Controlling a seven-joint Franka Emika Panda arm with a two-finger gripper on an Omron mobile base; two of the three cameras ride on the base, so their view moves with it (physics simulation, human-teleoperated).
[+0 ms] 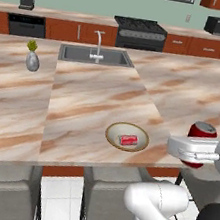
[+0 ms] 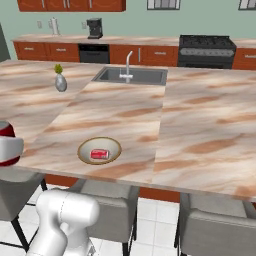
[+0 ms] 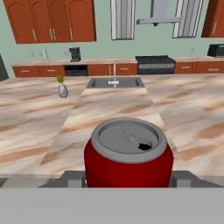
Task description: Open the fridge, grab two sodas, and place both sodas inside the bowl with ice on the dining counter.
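My gripper [image 1: 200,147] is shut on a red soda [image 1: 203,130] with a silver top, holding it upright just off the near edge of the dining counter [image 1: 83,97]. That held soda [image 3: 128,153] sits close up in the hand view between the two dark fingertips [image 3: 72,178]. The tan bowl [image 1: 113,128] rests on the counter near its front edge, to the left of the gripper. A second red soda [image 1: 128,140] lies on its side in the bowl. From the right base view, the bowl [image 2: 84,144] and its soda [image 2: 99,154] lie right of the held soda [image 2: 5,131]. The fridge is out of view.
A steel sink [image 1: 95,56] with a faucet [image 1: 98,44] is set in the counter's far side. A grey vase [image 1: 32,60] stands at the left. Grey chairs [image 1: 110,183] line the near edge below the counter. A stove [image 1: 139,31] and wall cabinets stand behind.
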